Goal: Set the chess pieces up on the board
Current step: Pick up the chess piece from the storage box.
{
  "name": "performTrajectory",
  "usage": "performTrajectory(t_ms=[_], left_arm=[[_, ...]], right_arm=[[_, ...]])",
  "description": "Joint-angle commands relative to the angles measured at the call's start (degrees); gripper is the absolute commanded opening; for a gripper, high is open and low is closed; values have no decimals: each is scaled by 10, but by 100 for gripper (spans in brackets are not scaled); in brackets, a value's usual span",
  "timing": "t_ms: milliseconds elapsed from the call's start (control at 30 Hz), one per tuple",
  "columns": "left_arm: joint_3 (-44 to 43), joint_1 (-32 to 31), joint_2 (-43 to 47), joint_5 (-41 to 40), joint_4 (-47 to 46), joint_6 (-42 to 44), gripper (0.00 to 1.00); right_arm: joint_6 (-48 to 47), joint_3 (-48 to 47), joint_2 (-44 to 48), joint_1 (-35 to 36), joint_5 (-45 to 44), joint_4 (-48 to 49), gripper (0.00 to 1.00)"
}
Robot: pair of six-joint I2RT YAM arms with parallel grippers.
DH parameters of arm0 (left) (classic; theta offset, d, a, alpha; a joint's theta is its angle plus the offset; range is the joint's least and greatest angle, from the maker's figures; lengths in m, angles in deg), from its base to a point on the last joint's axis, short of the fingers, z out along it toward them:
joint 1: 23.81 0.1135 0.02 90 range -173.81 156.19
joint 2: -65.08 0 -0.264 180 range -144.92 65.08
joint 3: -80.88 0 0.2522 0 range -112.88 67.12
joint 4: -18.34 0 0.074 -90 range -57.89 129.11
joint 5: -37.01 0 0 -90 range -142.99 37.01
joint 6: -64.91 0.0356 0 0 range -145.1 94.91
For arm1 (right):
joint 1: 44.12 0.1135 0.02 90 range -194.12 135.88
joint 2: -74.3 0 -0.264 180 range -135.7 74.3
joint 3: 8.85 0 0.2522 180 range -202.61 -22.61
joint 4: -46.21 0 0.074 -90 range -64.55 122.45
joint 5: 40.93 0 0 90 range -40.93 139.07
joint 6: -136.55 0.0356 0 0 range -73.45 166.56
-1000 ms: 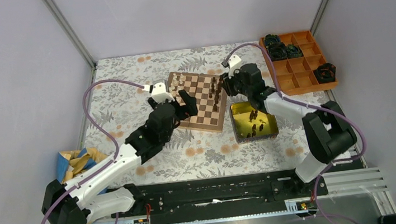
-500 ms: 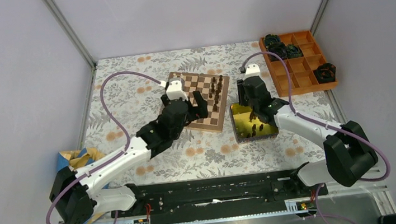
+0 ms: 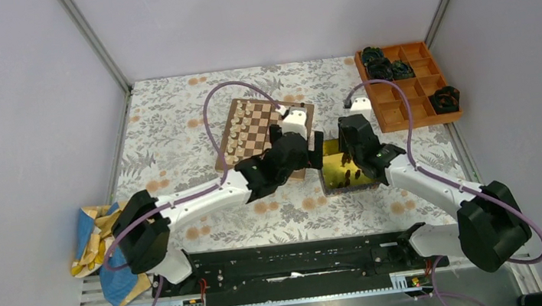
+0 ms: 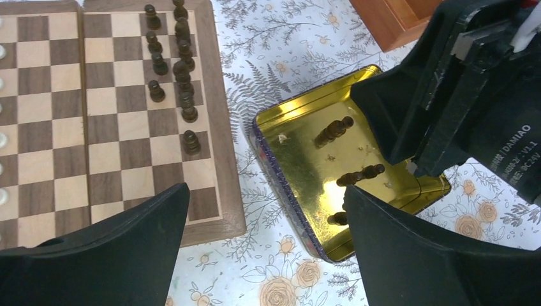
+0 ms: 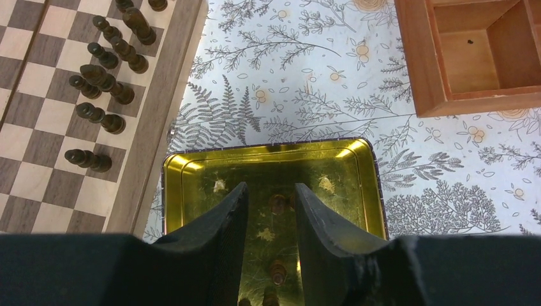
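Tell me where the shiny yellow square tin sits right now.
In the top view the shiny yellow square tin lies right of centre, beside the right edge of the checkered wooden chessboard, nearer than the orange compartment tray, under the right claw.

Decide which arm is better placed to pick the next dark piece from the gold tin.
Right: the right fingers hang over the tin, straddling a dark piece; the left fingers hover at its edge.
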Motion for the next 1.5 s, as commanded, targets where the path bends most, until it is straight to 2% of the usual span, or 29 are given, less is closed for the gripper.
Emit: performTrajectory(t_ms=[0, 433, 767, 1467], left_arm=[[-31, -6, -22, -3, -21, 19, 99], [35, -6, 56, -69, -61, -1, 99], [70, -6, 110, -72, -81, 0, 99], [99, -6, 130, -78, -102, 9, 99]], right_arm=[[20, 6, 8, 3, 2, -12, 39], [24, -1, -54, 3, 19, -30, 37], [23, -3, -82, 3, 15, -20, 37], [15, -20, -124, 4, 20, 11, 34]])
